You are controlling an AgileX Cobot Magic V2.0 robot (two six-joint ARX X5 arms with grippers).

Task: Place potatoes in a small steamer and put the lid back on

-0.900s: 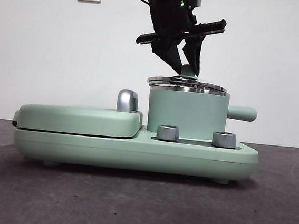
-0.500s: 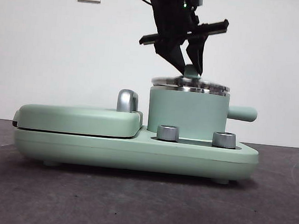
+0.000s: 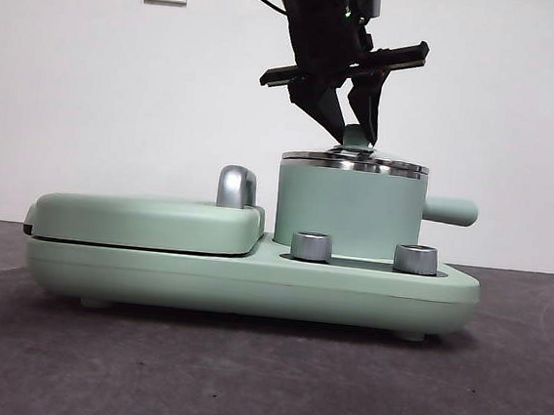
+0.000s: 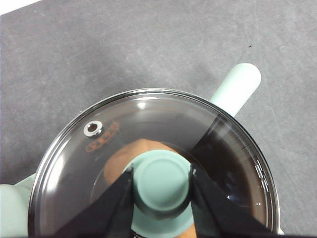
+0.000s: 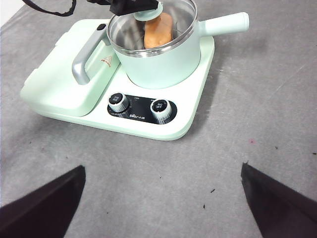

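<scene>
The clear glass lid [image 3: 354, 161] lies level on the steel rim of the mint-green small steamer [image 3: 347, 209]. My left gripper [image 3: 355, 140] comes down from above, its jaws pressed against either side of the lid's green knob [image 4: 161, 178]. Through the glass lid [image 4: 148, 114] the orange-brown potato [image 4: 119, 161] shows inside the pot. From the right wrist view, the potato [image 5: 158, 29] lies in the steamer [image 5: 158, 62] under the left gripper [image 5: 133, 6]. My right gripper [image 5: 162, 167] hovers open over the grey table, well in front of the appliance, holding nothing.
The steamer stands on a mint-green cooker base [image 3: 250, 279] with two silver dials [image 3: 311, 246]. Left of it is a flat griddle cover [image 3: 148, 220] with a chrome handle [image 3: 235, 186]. The steamer's side handle [image 3: 450, 210] sticks out right. Grey tabletop [image 5: 257, 148] surrounds the base.
The lid was tilted on the rim a second ago; it now sits flat. The left gripper has stayed on the knob, at about the same height.
</scene>
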